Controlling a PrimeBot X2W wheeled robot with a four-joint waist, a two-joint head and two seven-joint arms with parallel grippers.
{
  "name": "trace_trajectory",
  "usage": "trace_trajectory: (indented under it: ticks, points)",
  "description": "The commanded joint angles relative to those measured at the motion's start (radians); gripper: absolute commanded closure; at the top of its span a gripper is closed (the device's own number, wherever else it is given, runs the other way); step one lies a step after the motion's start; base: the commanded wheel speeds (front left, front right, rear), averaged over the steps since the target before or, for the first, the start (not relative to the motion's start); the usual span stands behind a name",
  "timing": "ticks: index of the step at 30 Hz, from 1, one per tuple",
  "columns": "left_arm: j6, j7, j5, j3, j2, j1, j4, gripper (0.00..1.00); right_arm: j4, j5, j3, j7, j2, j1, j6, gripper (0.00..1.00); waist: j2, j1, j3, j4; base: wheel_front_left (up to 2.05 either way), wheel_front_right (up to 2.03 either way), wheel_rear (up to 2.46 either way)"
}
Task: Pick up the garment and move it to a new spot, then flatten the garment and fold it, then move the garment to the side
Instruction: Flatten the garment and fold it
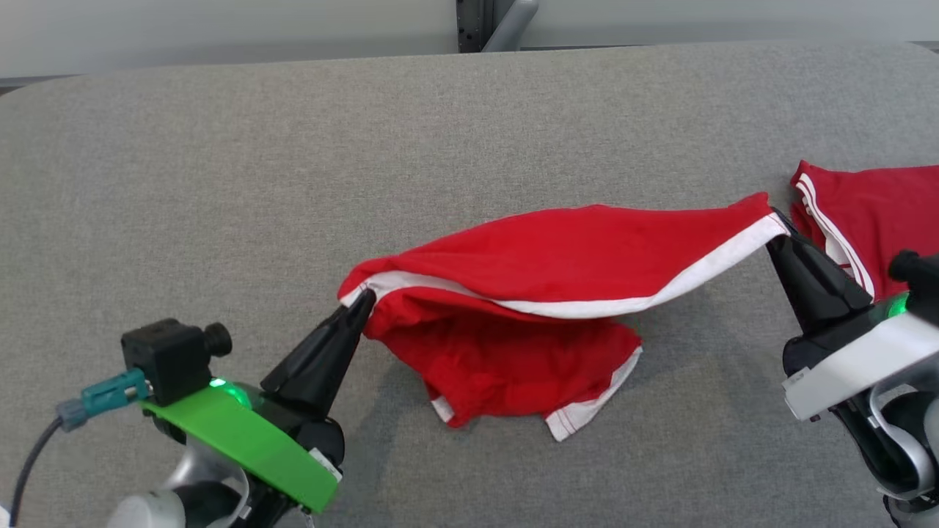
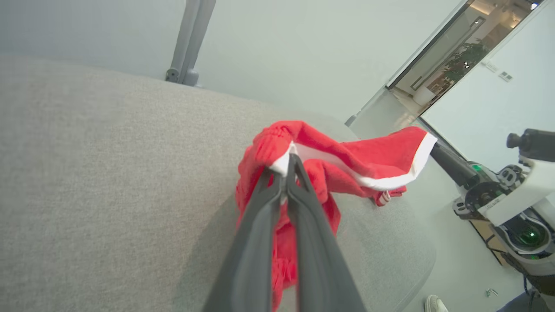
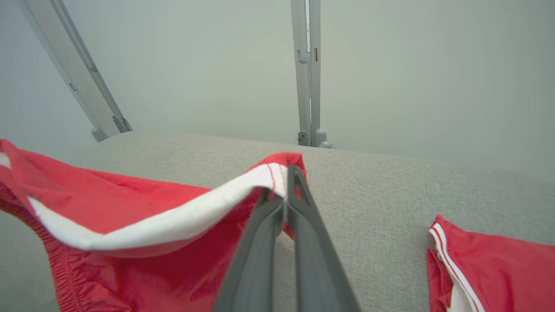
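A red garment [image 1: 543,286] with white trim hangs stretched between my two grippers above the grey table [image 1: 220,183], its lower part sagging onto the cloth surface. My left gripper [image 1: 364,299] is shut on the white-edged left corner, seen close in the left wrist view with the garment [image 2: 312,173] bunched around the left gripper [image 2: 289,162]. My right gripper [image 1: 776,224] is shut on the right corner. The right wrist view has the right gripper [image 3: 284,175] pinching the white band of the garment [image 3: 130,203].
A second red piece with white stripes [image 1: 873,213] lies flat at the table's right edge, also in the right wrist view as a red piece [image 3: 490,268]. Grey posts [image 3: 307,73] stand behind the table. The table's left and far parts are bare grey fabric.
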Motion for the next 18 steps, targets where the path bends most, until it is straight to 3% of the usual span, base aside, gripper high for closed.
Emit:
trace_trajectory:
  ticks: [1,10,14,18]
  points:
    - [0.009,0.019,-0.004,0.009,0.021,-0.032,-0.038,1.0,-0.042,0.02,-0.018,0.03,-0.002,0.017,-0.001,1.0,0.0,0.0,0.013,-0.009,0.0,0.0,0.0]
    - [0.021,0.174,-0.064,0.064,0.102,-0.253,-0.181,1.0,-0.259,0.054,-0.126,0.202,0.001,-0.089,-0.001,1.0,0.0,0.0,0.139,-0.011,0.0,0.0,0.0]
    - [0.017,0.274,-0.125,0.098,0.147,-0.478,-0.09,1.0,-0.236,0.017,-0.136,0.282,0.0,-0.291,-0.001,1.0,0.0,0.0,0.243,-0.002,0.0,0.0,0.0]
    - [0.006,0.338,-0.127,0.102,0.179,-0.754,0.073,1.0,-0.124,-0.045,-0.116,0.328,0.042,-0.575,-0.001,1.0,0.0,0.0,0.349,0.009,0.0,0.0,0.0]
